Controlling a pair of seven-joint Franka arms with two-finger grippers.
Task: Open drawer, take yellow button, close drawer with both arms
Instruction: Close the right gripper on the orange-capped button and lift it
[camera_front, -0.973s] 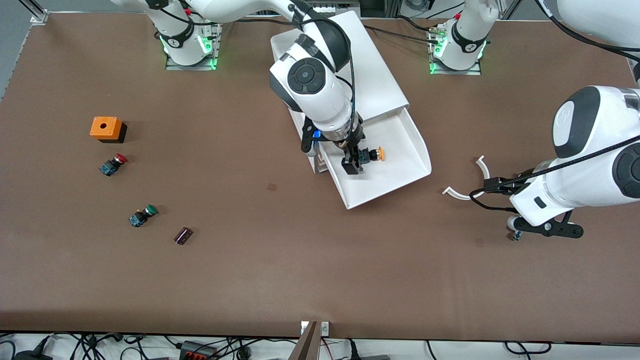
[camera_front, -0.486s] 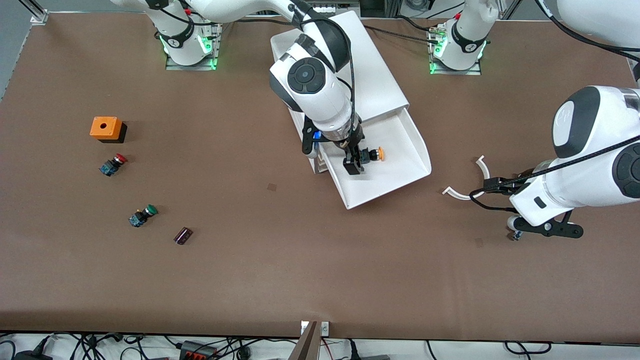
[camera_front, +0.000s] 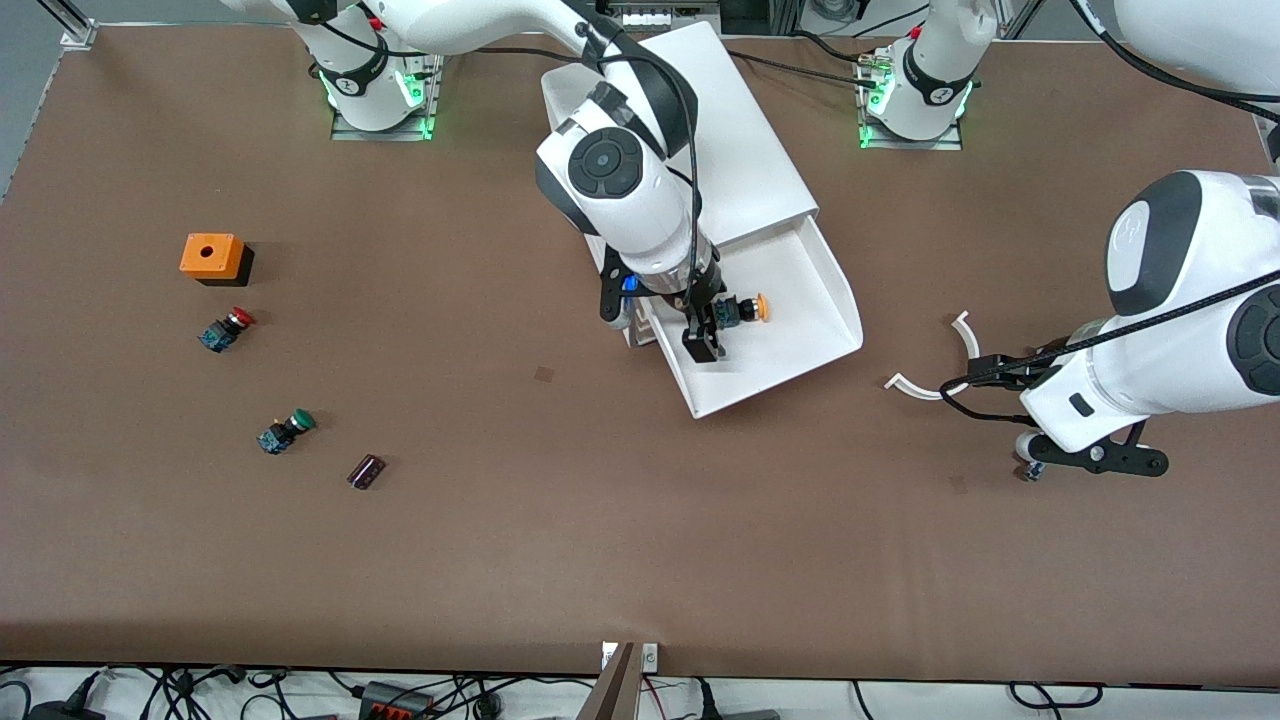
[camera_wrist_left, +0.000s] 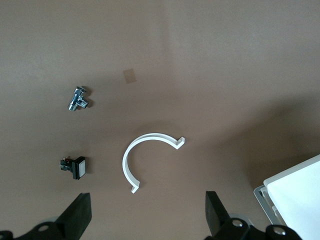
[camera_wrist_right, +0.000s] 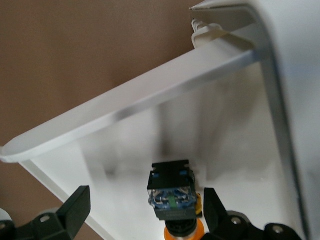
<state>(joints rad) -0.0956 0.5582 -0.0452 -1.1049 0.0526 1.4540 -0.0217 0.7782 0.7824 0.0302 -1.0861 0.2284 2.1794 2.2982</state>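
The drawer (camera_front: 780, 380) stands pulled out of the white cabinet (camera_front: 740, 130), its lip toward the front camera. The button (camera_front: 745, 308) lies on its side on the drawer floor, orange cap toward the left arm's end. My right gripper (camera_front: 705, 325) reaches down into the drawer and is open. In the right wrist view the button (camera_wrist_right: 171, 192) lies between the fingers (camera_wrist_right: 75, 207) of the right gripper (camera_wrist_right: 145, 200), close to one of them, and the drawer's side wall (camera_wrist_right: 140, 100) runs beside it. My left gripper (camera_front: 1100, 458) waits open over bare table; the left wrist view shows the left gripper (camera_wrist_left: 147, 215) holding nothing.
A white curved piece (camera_front: 930, 375) (camera_wrist_left: 130, 160) lies by the left gripper, with a metal fitting (camera_wrist_left: 77, 98) and a small black-and-white switch (camera_wrist_left: 75, 167). Toward the right arm's end lie an orange box (camera_front: 212, 257), a red-capped button (camera_front: 228, 328), a green-capped button (camera_front: 285, 430) and a dark small part (camera_front: 366, 471).
The right arm's wrist has shifted slightly and its gripper has sunk a little lower around the button. The button, the drawer and the left arm have not moved.
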